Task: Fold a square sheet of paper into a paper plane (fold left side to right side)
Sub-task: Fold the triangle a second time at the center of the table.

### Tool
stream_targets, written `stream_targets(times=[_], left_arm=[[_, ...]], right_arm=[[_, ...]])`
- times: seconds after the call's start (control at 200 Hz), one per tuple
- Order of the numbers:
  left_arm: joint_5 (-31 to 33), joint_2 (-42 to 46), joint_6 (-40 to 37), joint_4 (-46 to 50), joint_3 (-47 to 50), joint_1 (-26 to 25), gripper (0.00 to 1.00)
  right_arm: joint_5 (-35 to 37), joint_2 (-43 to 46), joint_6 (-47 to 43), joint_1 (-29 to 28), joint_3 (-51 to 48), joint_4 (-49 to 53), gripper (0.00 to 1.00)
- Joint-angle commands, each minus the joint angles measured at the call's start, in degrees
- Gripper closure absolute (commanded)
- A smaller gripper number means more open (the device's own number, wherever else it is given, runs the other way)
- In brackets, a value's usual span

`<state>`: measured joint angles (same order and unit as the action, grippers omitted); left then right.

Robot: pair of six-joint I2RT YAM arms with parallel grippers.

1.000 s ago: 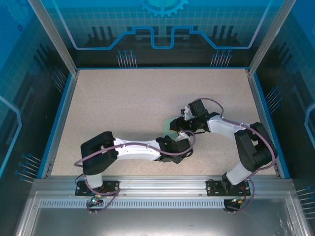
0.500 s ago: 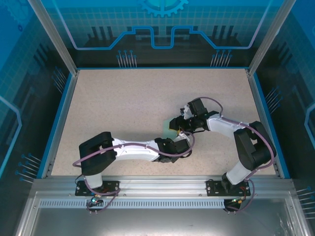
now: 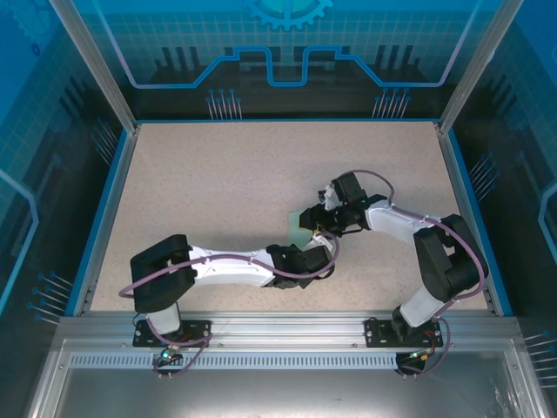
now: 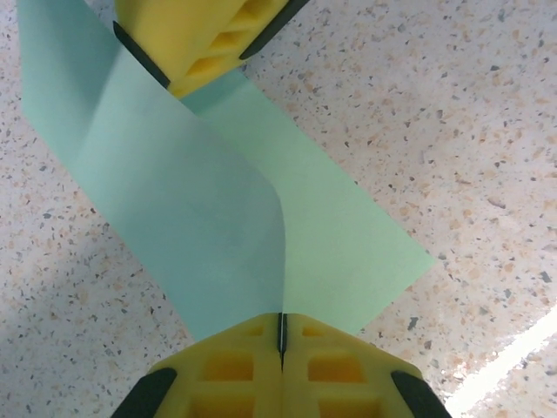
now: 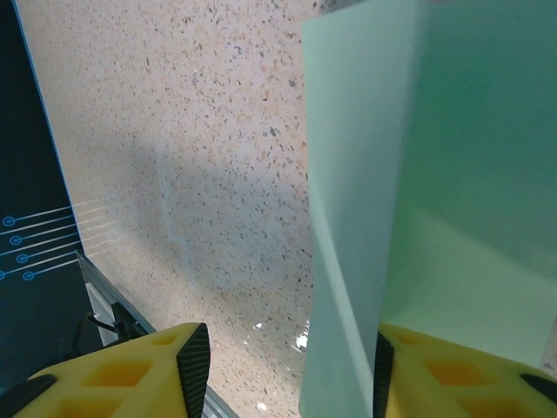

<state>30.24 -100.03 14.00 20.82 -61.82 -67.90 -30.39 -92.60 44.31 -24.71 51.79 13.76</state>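
Observation:
The square sheet of paper (image 4: 209, 183) is pale mint green, creased and lifted into a ridge above the speckled table. My left gripper (image 4: 281, 320) is shut on the near end of that ridge, yellow pads pressed together with the paper edge between them. A yellow finger (image 4: 204, 39) of the other arm touches the sheet's far end. In the right wrist view the paper (image 5: 392, 174) stands against the right-hand finger (image 5: 461, 374). My right gripper (image 5: 287, 357) is open, with table showing in the gap. From above, the paper (image 3: 298, 229) sits between left gripper (image 3: 306, 246) and right gripper (image 3: 312, 218).
The speckled beige table (image 3: 218, 174) has a blue rim (image 3: 104, 218) on both sides and a metal rail (image 3: 278, 326) at the near edge. Both arms meet right of centre. Blue enclosure walls stand behind and beside the table.
The left gripper has closed from wide open onto the paper's ridge, and its arm has shifted slightly left. The right gripper has stayed in place.

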Motion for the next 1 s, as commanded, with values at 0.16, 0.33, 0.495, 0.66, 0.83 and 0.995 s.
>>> stream_targets(times=[0.16, 0.33, 0.495, 0.66, 0.83, 0.995], left_arm=[[-14.7, 8.1, 3.1, -6.0, 5.3, 5.6, 1.00], [-26.0, 10.0, 6.0, -10.1, 8.3, 10.7, 1.00], [-39.1, 11.1, 10.7, -17.1, 12.3, 17.5, 1.00], [-46.7, 10.3, 13.8, -22.5, 15.4, 21.7, 1.00], [-50.8, 8.5, 16.0, -25.0, 16.6, 24.8, 1.00], [-51.0, 6.5, 17.6, -23.2, 16.2, 27.1, 0.99]], right_arm=[[5.0, 9.0, -3.6, 2.3, 3.3, 1.4, 0.35], [9.6, 17.8, -4.9, 4.8, -0.7, 2.8, 0.26], [9.8, 24.1, -7.5, 6.7, -7.2, 6.6, 0.27], [5.6, 27.9, -6.4, 6.2, -16.3, 3.6, 0.44], [8.1, 29.1, -4.9, 1.6, -22.2, 2.2, 0.67], [13.1, 26.7, -3.2, -4.6, -23.5, 2.1, 0.78]])
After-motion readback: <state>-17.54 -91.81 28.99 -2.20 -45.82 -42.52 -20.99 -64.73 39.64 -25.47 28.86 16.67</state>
